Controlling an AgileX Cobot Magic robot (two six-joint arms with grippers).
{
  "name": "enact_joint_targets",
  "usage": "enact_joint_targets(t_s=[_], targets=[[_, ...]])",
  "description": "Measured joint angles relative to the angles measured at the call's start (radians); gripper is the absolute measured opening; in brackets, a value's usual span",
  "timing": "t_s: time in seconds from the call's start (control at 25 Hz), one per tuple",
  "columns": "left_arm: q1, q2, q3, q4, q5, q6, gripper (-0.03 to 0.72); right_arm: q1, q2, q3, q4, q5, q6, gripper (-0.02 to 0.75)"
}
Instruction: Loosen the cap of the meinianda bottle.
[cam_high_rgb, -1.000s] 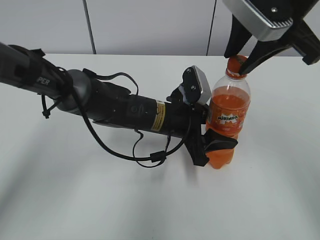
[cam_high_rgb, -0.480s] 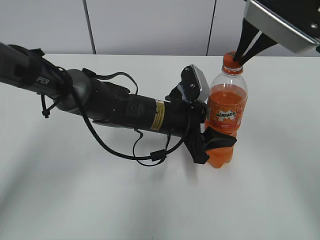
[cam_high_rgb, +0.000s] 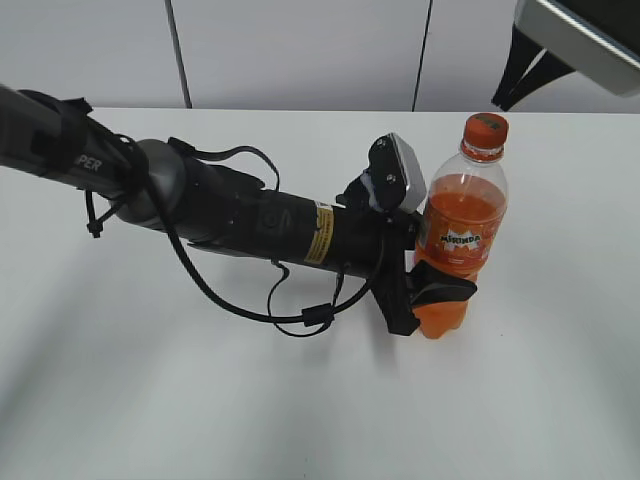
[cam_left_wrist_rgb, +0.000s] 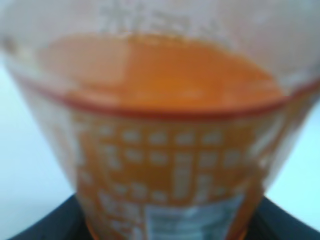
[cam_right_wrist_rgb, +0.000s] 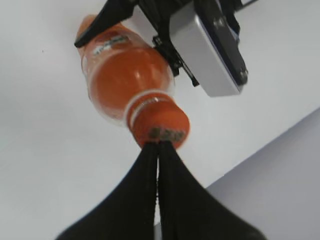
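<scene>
**Bottle held, cap free of the upper gripper**

The meinianda bottle (cam_high_rgb: 456, 235) is seen standing upright on the white table (cam_high_rgb: 150, 400), a little to the right of the middle. Its lower part is clamped by the left gripper (cam_high_rgb: 425, 290), whose dark fingers are closed around the bottle below the label; in the left wrist view only the blurred label, the orange drink and a little of the dark fingers are shown, so the grip is confirmed mainly from the exterior view.

The cap (cam_high_rgb: 485, 128) is seated on the neck and is not touched by anything. The right gripper (cam_right_wrist_rgb: 159, 150) is lifted up and away, at the far right; its two black fingers are pressed together with nothing between them, the tips appearing just beside the cap in the right wrist view.

Whether the cap is already loosened cannot be told: no gap is visible. It is judged that either the turn is done, or another grasp is needed.

The table surface is plain, matte white. Behind it, light grey wall panels (cam_high_rgb: 300, 50) with vertical seams are seen.
</scene>
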Motion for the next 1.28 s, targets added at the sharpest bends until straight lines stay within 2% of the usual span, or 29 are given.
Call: enact_joint_targets(t_s=[0.16, 0.28, 0.4, 0.56, 0.64, 0.68, 0.84, 0.88, 0.96, 1.12, 1.28], targets=[[-0.002, 0.0, 0.0, 0.005, 0.0, 0.007, 0.389, 0.0, -0.086, 0.006, 0.016, -0.003, 0.182, -0.015], [-0.002, 0.0, 0.0, 0.005, -0.001, 0.007, 0.389, 0.0, -0.146, 0.006, 0.06, -0.003, 0.437, -0.015], [-0.002, 0.0, 0.0, 0.005, -0.001, 0.007, 0.388, 0.0, -0.187, 0.006, 0.104, -0.003, 0.832, -0.012], [-0.002, 0.0, 0.0, 0.005, -0.001, 0.007, 0.388, 0.0, -0.201, 0.006, 0.129, -0.002, 1.528, 0.01], [-0.002, 0.0, 0.0, 0.005, -0.001, 0.007, 0.388, 0.0, -0.201, 0.008, 0.112, -0.002, 1.792, 0.077], [-0.002, 0.0, 0.0, 0.005, -0.001, 0.007, 0.388, 0.0, -0.201, 0.008, 0.1, -0.002, 1.885, 0.144], [-0.002, 0.0, 0.0, 0.005, -0.001, 0.007, 0.388, 0.0, -0.201, 0.008, 0.073, -0.001, 2.096, 0.506], [-0.002, 0.0, 0.0, 0.005, -0.001, 0.007, 0.388, 0.0, -0.201, 0.009, 0.073, -0.001, 2.137, 0.557], [-0.002, 0.0, 0.0, 0.005, -0.001, 0.007, 0.388, 0.0, -0.201, 0.012, 0.072, -0.001, 2.186, 0.571], [-0.002, 0.0, 0.0, 0.005, -0.001, 0.007, 0.388, 0.0, -0.184, 0.04, 0.072, -0.001, 2.211, 0.508], [-0.002, 0.0, 0.0, 0.005, -0.002, 0.007, 0.388, 0.0, -0.134, 0.047, 0.072, -0.001, 2.21, 0.496]])
